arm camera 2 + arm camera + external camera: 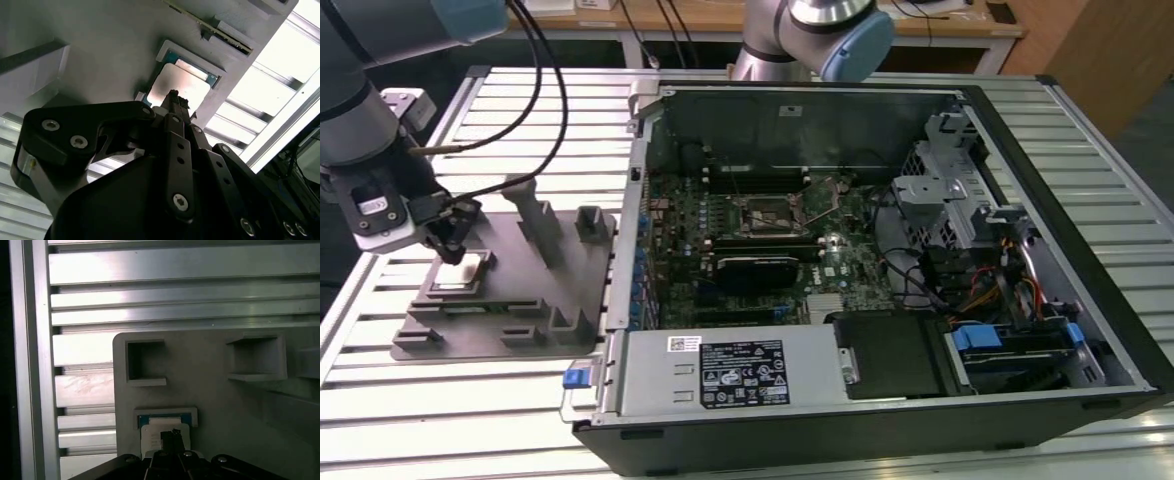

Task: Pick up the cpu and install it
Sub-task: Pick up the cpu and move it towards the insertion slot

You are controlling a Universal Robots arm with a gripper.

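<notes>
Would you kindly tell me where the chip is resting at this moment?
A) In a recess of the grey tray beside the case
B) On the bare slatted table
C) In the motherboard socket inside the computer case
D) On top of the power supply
A: the chip lies in a recess of the grey tray, outside the computer case, with the hand poised over it.

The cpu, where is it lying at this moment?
At the exterior view's left, the cpu lies in a recess of the grey tray, outside the computer case, directly under the tool.
</notes>
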